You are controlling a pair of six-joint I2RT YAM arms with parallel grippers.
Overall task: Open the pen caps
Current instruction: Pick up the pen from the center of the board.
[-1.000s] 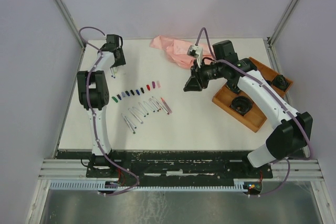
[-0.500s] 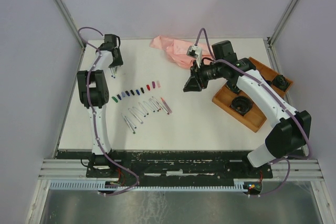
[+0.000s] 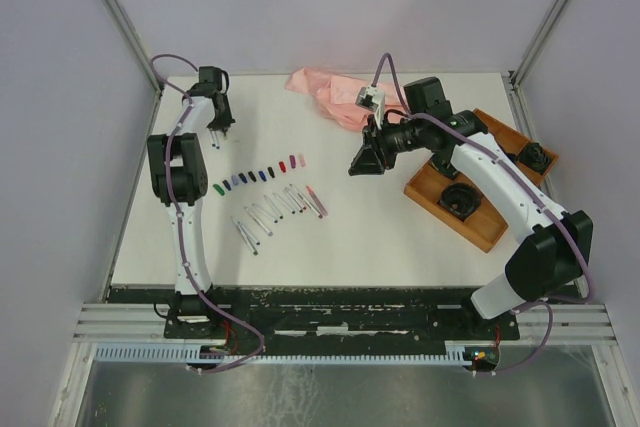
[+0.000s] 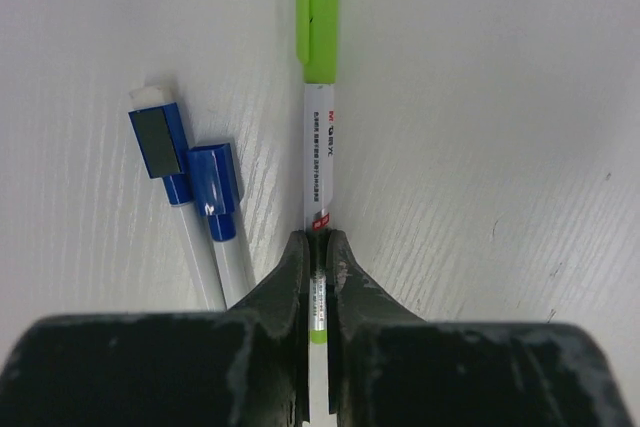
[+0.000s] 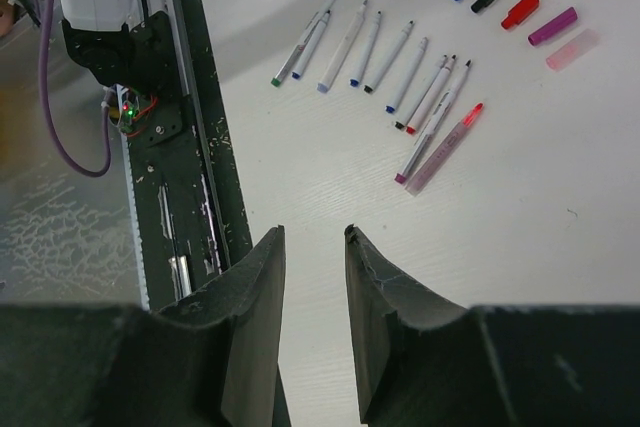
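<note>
And the left jaws pinch a barrel [image 4: 318, 162] at the counter's [image 3: 380, 237] far left, lime cap [image 4: 318, 7] straight ahead along the pen's axis, perhaps touching down, while the right jaws hang part-spread, empty, well off right.

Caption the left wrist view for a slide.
Left gripper shut on the barrel of the lime-capped pen, two blue-capped pens beside it on the table.

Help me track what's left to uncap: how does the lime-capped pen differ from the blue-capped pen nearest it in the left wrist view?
The lime-capped pen is clamped by its barrel in the left gripper; the blue-capped pen lies free on the table. The lime cap is long and slim; the blue cap is short and stubby. Both have white barrels, caps on.
</note>
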